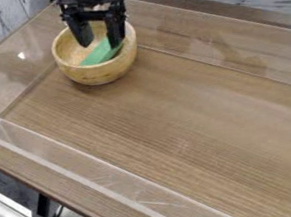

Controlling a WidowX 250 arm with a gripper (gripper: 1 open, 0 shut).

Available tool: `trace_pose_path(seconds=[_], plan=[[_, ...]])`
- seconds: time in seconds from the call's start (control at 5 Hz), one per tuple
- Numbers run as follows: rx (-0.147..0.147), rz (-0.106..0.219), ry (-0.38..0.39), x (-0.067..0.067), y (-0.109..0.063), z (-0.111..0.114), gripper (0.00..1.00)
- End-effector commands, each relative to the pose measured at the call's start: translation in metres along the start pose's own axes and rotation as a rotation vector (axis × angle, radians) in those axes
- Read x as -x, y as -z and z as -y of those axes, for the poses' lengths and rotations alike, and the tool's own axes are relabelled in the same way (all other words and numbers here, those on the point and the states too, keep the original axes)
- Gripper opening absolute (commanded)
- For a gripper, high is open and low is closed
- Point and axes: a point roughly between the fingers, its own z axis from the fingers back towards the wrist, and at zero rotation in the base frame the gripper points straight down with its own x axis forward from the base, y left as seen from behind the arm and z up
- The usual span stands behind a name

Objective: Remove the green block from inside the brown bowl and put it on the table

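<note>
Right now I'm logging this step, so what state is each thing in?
gripper: open, pointing down over the bowl, holding nothing
green block: lying inside the bowl, not gripped
brown bowl: upright on the table, block inside
table: bowl stands near its far left corner

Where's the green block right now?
In the camera view, upper left: the green block lies inside the brown bowl, directly beneath the open gripper.
</note>
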Motion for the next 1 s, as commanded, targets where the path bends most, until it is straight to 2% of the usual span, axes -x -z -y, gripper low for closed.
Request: trace_pose_path(seconds=[0.0,0.8], plan=[[-0.036,0.066,-0.017,-0.013,-0.014,-0.01,1.0],[-0.063,0.036,-0.034,-0.026,0.008,-0.018,1.0]])
